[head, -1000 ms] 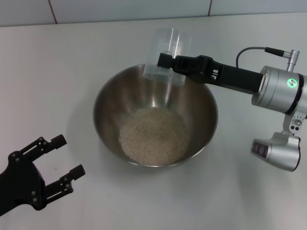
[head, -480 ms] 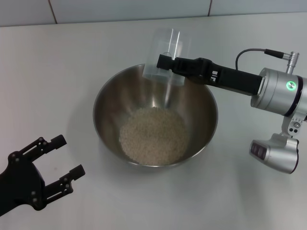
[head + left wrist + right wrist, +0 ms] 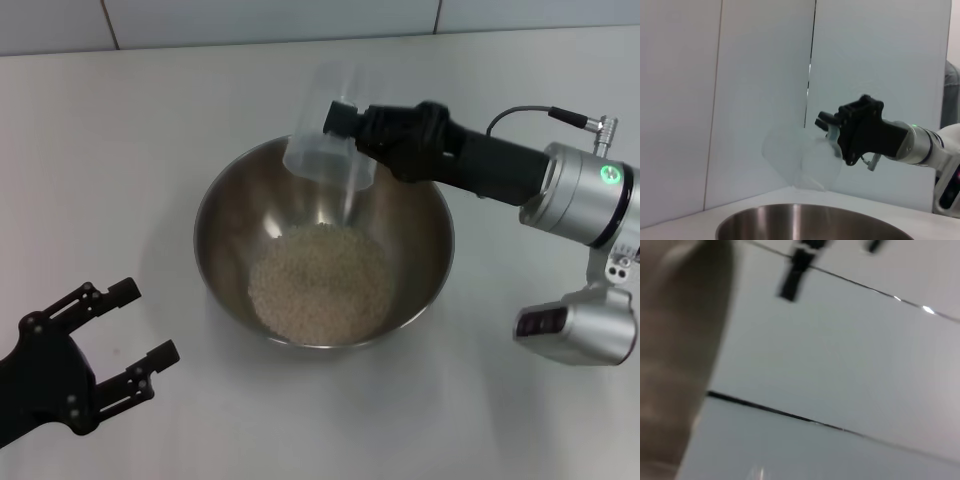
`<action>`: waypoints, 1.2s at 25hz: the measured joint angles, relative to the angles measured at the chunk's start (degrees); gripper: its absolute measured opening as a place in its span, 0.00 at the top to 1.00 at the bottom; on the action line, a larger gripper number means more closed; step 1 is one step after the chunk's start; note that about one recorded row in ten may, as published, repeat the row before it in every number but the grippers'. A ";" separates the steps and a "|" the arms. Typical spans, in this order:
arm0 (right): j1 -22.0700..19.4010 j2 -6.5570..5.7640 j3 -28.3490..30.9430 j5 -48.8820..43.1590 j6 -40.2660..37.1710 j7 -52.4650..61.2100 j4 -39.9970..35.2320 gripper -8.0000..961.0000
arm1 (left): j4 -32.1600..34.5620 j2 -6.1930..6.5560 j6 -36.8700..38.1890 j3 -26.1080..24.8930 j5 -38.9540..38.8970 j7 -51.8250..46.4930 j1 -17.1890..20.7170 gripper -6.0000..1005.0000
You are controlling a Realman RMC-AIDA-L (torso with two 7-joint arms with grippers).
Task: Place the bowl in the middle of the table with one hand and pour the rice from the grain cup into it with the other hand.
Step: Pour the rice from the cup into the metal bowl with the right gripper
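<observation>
The steel bowl (image 3: 420, 215) stands mid-table with a pale heap of rice (image 3: 320, 283) in its bottom. Above its far rim my right gripper (image 3: 342, 125) is shut on the clear grain cup (image 3: 328, 125), which is tipped mouth-down over the bowl and looks empty. The left wrist view shows the same cup (image 3: 800, 160) held by the right gripper (image 3: 832, 132) above the bowl's rim (image 3: 805, 217). My left gripper (image 3: 135, 325) rests open near the table's front left, apart from the bowl. The right wrist view shows wall tiles, dark gripper parts and a large blurred shape at the left.
A white tabletop (image 3: 130, 150) surrounds the bowl, with a tiled wall (image 3: 270, 20) behind it. The right arm's silver wrist housing (image 3: 585, 195) and cable hang over the table's right side.
The right wrist has rolled further, tipping the cup slightly more and shifting it a little left. The left arm and the bowl stay where they were.
</observation>
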 joint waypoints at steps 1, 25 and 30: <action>-0.08 0.01 0.01 0.58 -0.52 3.53 0.20 0.98 | 0.00 0.00 0.05 0.00 0.00 0.00 -0.09 0.23; -4.62 -0.24 -0.36 12.32 -1.55 84.64 4.14 0.98 | 0.33 0.34 1.75 -0.60 0.00 -0.13 -0.72 0.23; -5.47 -0.32 -1.45 12.06 -0.05 95.22 2.93 0.98 | 0.50 0.43 2.40 -0.89 0.00 -0.13 -0.59 0.23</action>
